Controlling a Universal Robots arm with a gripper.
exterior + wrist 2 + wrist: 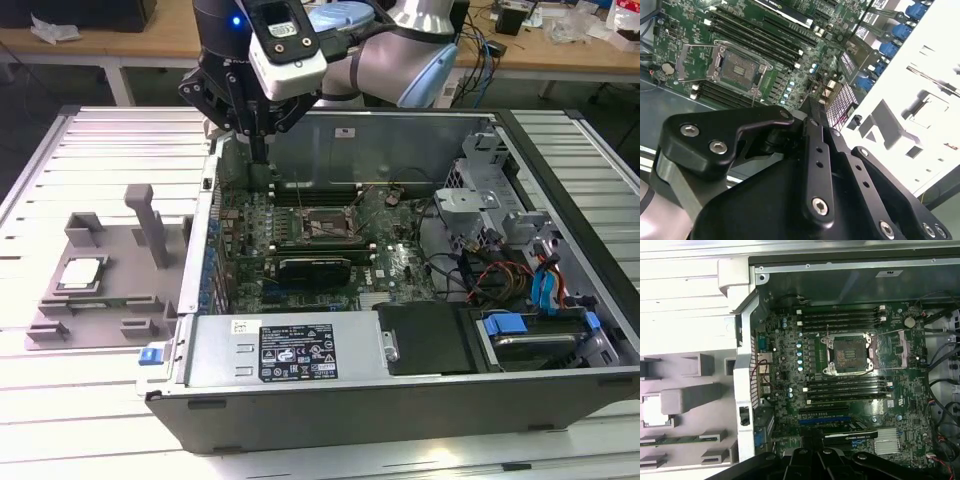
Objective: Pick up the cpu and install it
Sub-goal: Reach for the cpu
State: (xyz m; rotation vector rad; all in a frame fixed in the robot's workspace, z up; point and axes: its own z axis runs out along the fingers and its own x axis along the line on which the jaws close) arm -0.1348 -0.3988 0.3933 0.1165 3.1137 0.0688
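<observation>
So this is step 1, the pickup, and it hasn't happened yet. The cpu (80, 272) sits in its slot on the grey tray (140, 318), outside the case (420, 395) toward the exterior view's left. The gripper (260, 150) hangs over the back corner of the motherboard (400, 262), well apart from the chip, with its fingers pressed together and nothing between them. The socket (849, 354) looks open and empty in the first wrist view, so install has 0 progress. My guess: grabbing the chip calls for getting across to the tray, spreading the fingers enough to clear the chip's edges, and coming down square on it.
</observation>
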